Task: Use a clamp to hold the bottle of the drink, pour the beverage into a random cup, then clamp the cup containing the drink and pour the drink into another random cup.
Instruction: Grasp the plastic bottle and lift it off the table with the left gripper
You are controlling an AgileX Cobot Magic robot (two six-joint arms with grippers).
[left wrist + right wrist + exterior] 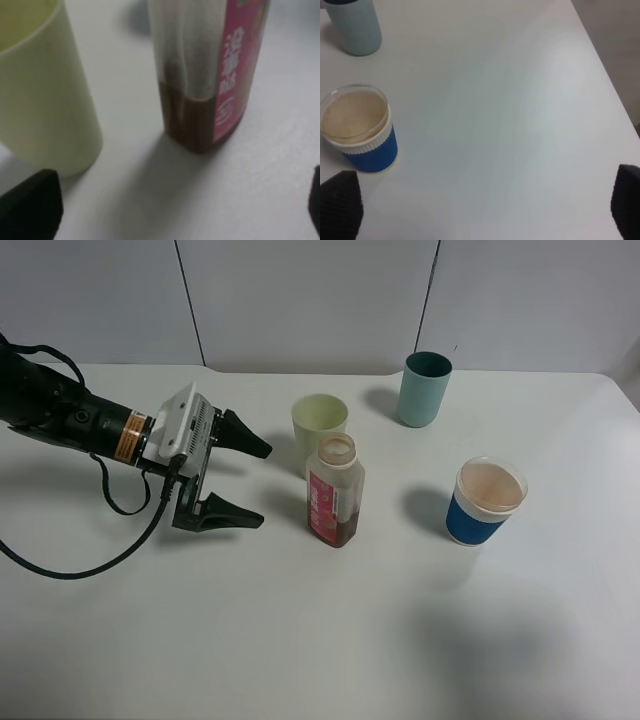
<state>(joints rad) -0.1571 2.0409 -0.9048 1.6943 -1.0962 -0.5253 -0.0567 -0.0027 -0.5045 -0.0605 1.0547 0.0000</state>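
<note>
Nearest the front edge of the white table (300,660), close to its middle, stands the small square see-through plastic bottle (335,495) with a pink label and no cap. Only a little dark brown drink (187,120) sits at its bottom. Your black left claw (262,486) is between the bottle and the left edge. Its two fingers are spread wide, with nothing in them. Toward the right edge stands the short whitish blue-banded cup (485,502). Its inside looks pale tan, and I cannot tell if anything is in it. Your right claw (484,205) hangs above that side of the table, spread wide too and holding nothing. Just behind the bottle, close but not touching, is the pale yellow-green plastic cup (319,425). Near the far edge stands the tall teal cup (425,390). Be careful when you push the left claw forward. I think its far finger could bump the yellow-green cup, because the gap is so small. The bottle looks nearly empty and light, so a nudge could tip it, and the open top would let the drink spill. If you squeeze too hard, the thin sides may cave in.
</note>
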